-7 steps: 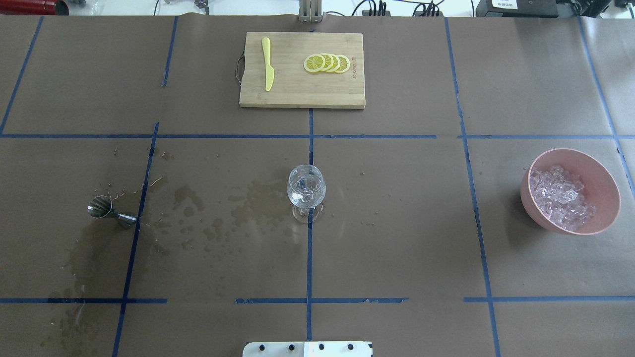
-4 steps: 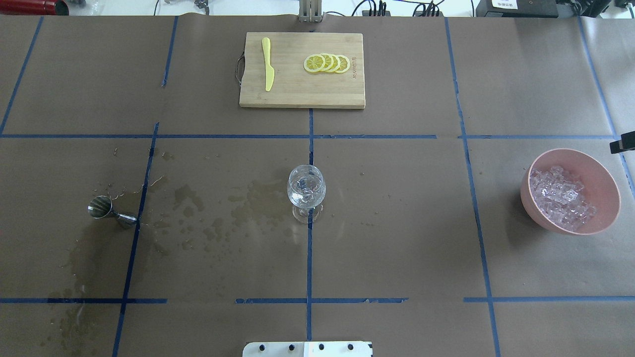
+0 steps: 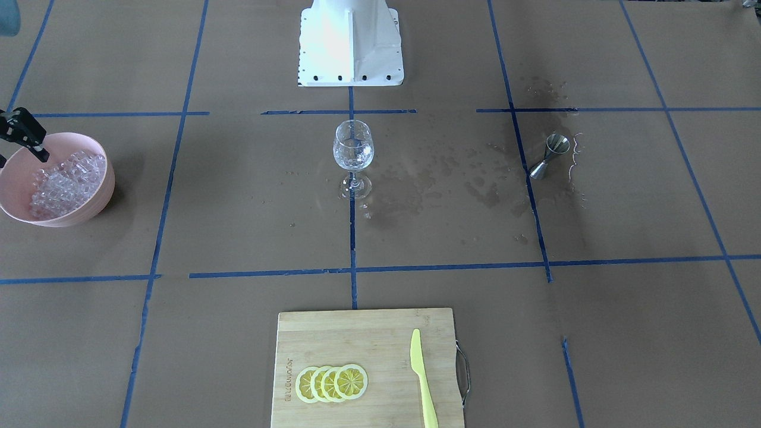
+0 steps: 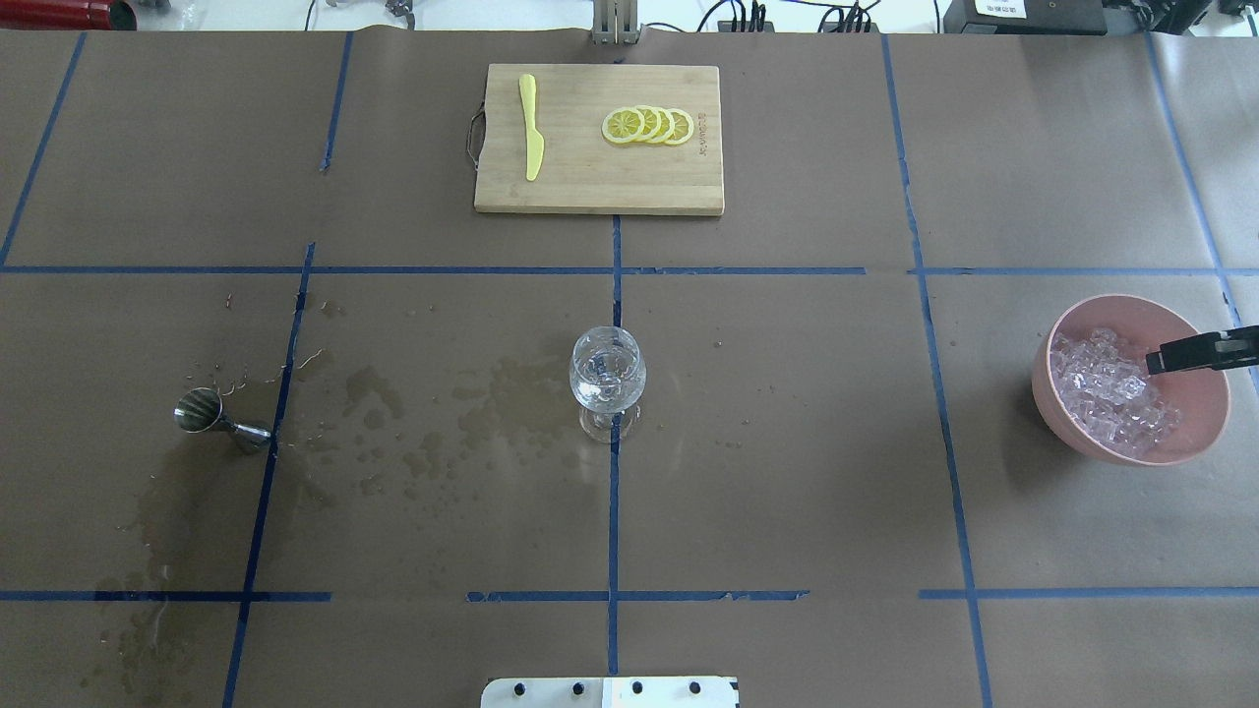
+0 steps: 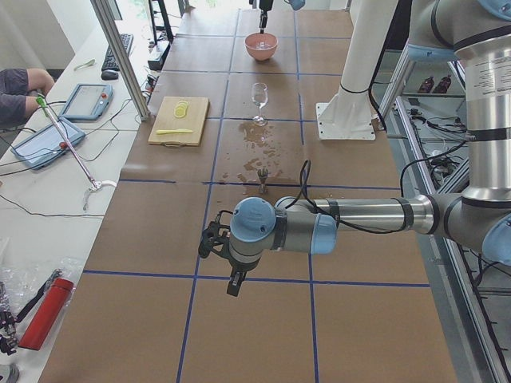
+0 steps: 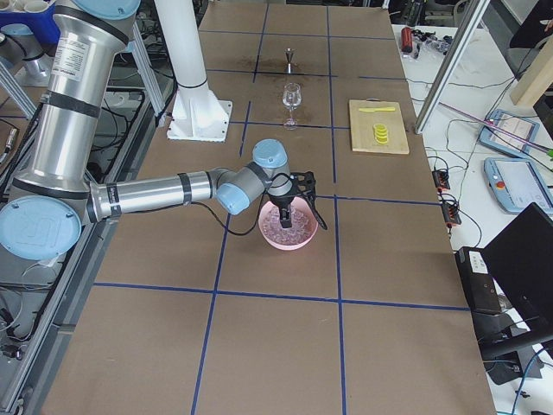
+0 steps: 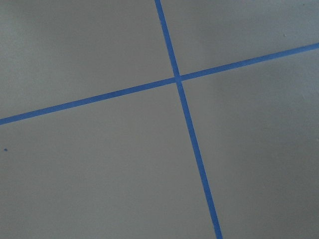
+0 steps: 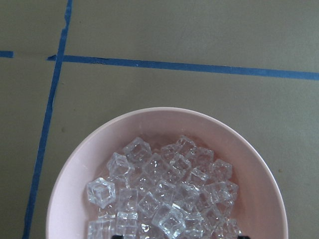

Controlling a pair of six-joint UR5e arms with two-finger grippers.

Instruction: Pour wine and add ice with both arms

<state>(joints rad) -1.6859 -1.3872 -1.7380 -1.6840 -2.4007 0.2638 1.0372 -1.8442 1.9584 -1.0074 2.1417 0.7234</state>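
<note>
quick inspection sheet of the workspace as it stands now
surface: brown paper table with a blue tape grid; wet stains between glass and measuring cup
job's things: ice heaped in pink bowl; wine glass upright at centre; measuring cup beside the stains
clutter: cutting board with knife and lemon slices
grippers: right gripper open over the ice; left gripper over bare paper, open
cables: black cable looped at left arm
surroundings: person's arm and tablets on side bench
</note>
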